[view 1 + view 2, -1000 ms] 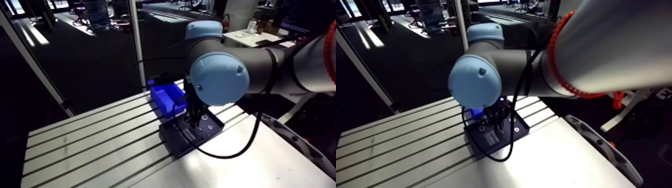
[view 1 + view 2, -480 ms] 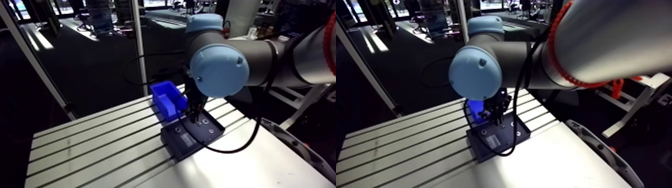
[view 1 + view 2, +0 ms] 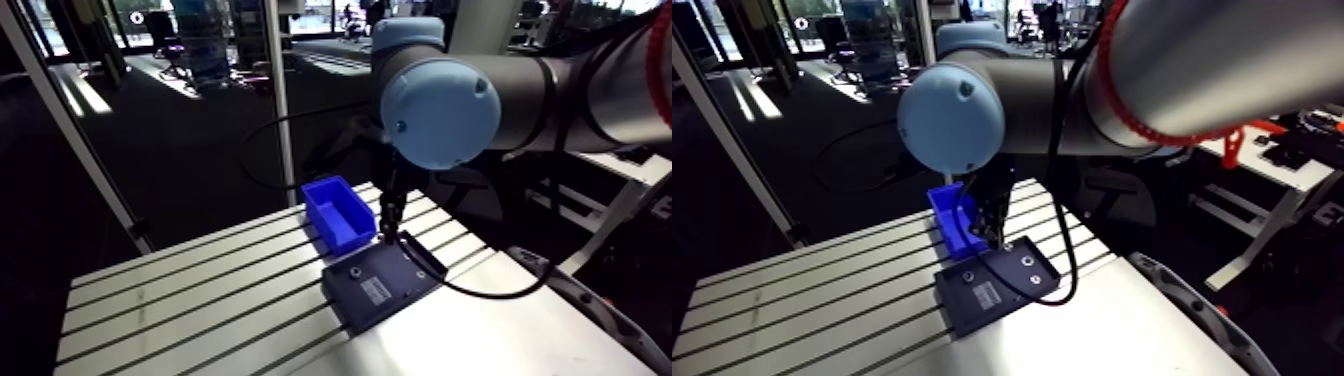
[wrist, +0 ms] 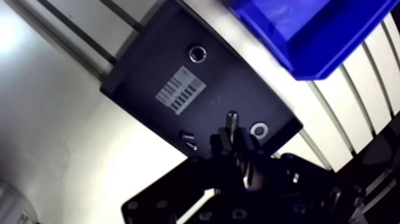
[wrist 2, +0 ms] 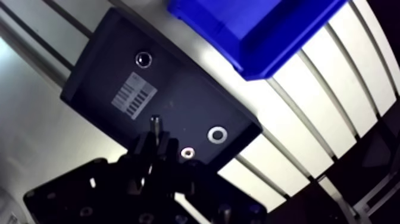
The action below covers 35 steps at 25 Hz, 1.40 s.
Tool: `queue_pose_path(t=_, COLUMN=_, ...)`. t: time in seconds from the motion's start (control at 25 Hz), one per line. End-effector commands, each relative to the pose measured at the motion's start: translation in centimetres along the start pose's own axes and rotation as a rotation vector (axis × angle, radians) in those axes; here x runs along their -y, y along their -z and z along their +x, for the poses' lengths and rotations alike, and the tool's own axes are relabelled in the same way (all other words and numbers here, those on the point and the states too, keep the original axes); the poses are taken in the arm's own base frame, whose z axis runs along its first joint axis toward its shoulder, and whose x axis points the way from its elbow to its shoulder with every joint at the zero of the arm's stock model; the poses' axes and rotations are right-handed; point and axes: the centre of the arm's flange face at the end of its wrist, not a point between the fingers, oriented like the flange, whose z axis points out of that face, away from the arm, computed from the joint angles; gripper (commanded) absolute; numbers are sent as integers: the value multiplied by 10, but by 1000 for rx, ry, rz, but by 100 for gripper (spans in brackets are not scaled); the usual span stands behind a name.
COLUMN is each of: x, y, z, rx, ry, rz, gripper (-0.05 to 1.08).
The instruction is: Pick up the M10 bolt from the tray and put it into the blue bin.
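Tool (image 4: 233,142): the two fingers are clamped on the M10 bolt (image 4: 231,121). The bolt's shank juts out past the fingertips (image 4: 221,143), pointing down at the tray (image 4: 149,65).

Position: in the arm view the tool hangs over the tray's far part, on the side nearer the blue bin (image 3: 340,212). A small gap shows between the tool's tip and the tray. The bolt is therefore held in the air, over the tray and outside the bin.

Around it, on the tray (wrist view):
- a white barcode label (image 4: 180,97) ahead of the bolt, near the tray's middle
- a bright washer (image 4: 259,129) just beside the bolt
- a small nut (image 5: 188,153) close under the fingers
- a metal nut with a dark centre near the tray's far edge

The bin sits on the slotted surface (image 3: 180,290) just beside one tray corner; whether the two touch cannot be told. Its near wall rises between the tool and the bin's inside. The part of the bin's inside that shows is plain blue.
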Motion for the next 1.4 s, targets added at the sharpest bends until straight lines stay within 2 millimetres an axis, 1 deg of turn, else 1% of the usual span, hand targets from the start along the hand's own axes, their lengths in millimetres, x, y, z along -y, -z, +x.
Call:
queue_pose_path(t=0.04, x=-15, y=35, z=5, rx=-30, ry=349, rz=39, gripper=107)
queue_pose_path(t=0.12, x=-19, y=44, z=6, rx=-46, ry=455, rz=40, gripper=107)
queue_pose_path(t=0.2, x=-26, y=57, z=9, rx=-59, ry=554, rz=19, gripper=107)
queue_pose_path(t=0.32, x=-39, y=74, z=10, rx=-73, ry=631, rz=-5, gripper=107)
queue_pose_path(t=0.4, x=-45, y=80, z=12, rx=-73, ry=684, rz=-19, gripper=107)
queue_pose_path(t=0.52, x=-55, y=75, z=17, rx=-66, ry=749, rz=-19, gripper=107)
queue_pose_path(t=0.56, x=-57, y=78, z=22, rx=-63, ry=770, rz=-31, gripper=107)
queue_pose_path(t=0.72, x=-69, y=67, z=31, rx=-65, ry=790, rz=-32, gripper=107)
queue_pose_path(t=0.84, x=-74, y=61, z=50, rx=-62, ry=816, rz=-64, gripper=107)
queue_pose_path(t=0.92, x=-79, y=52, z=60, rx=-61, ry=825, rz=-61, gripper=107)
queue_pose_path(t=0.96, x=-79, y=53, z=65, rx=-60, ry=832, rz=-71, gripper=107)
queue_pose_path(t=1.04, x=-82, y=47, z=75, rx=-58, ry=843, rz=-79, gripper=107)
queue_pose_path(t=1.12, x=-81, y=45, z=85, rx=-58, ry=852, rz=-83, gripper=107)
queue_pose_path(t=1.24, x=-81, y=47, z=90, rx=-59, ry=853, rz=-89, gripper=107)
queue_pose_path(t=1.4, x=-86, y=37, z=93, rx=-60, ry=851, rz=-74, gripper=107)
